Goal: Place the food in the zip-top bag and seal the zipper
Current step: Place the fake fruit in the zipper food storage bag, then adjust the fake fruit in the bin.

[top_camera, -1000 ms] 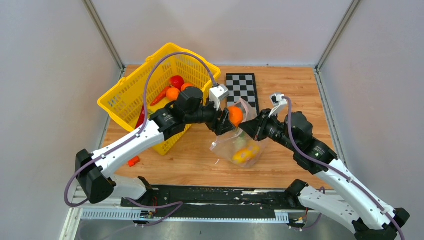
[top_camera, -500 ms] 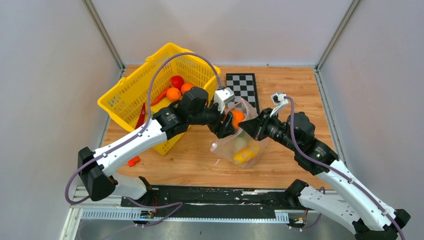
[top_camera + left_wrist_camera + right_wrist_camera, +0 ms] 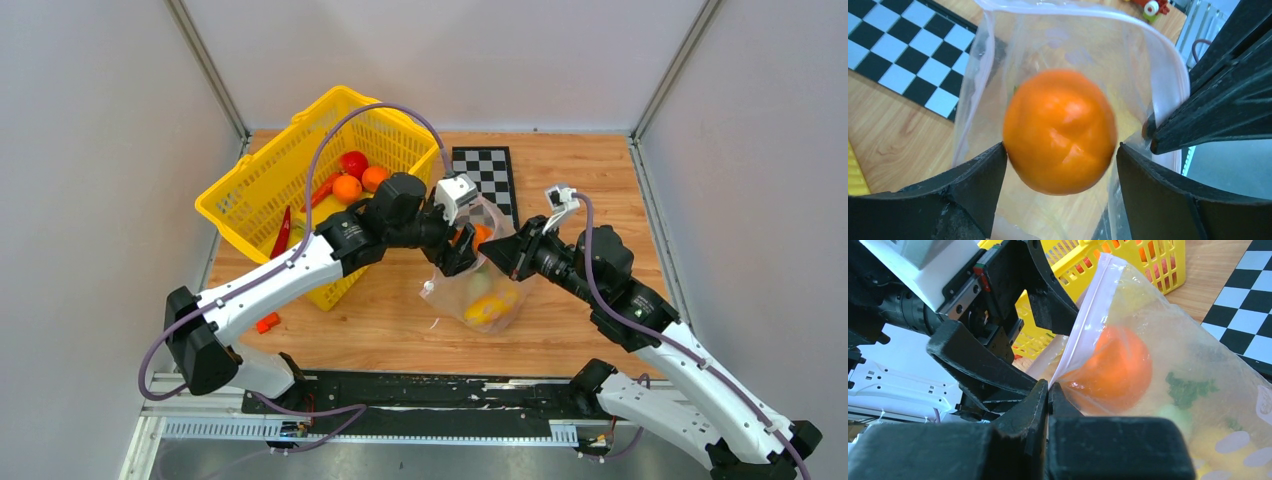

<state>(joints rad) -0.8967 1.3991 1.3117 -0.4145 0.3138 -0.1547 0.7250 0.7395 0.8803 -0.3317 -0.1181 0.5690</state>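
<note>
Food is going in: an orange (image 3: 1060, 120) sits right in the mouth of the zip-top bag (image 3: 480, 300). The bag stands mid-table (image 3: 380, 330), nearer than the checkerboard (image 3: 485, 170) at the far edge and beside the yellow basket (image 3: 240, 215). My left gripper (image 3: 463, 247) has its jaws wide on either side of the orange; whether they grip it or merely flank it I cannot tell. My right gripper (image 3: 1048, 387) is clamped on the bag's rim at the zipper (image 3: 1083, 325), holding the mouth up. Next, I judge, the orange must drop clear and my left jaws back out without snagging plastic. The zipper is not yet pressed.
</note>
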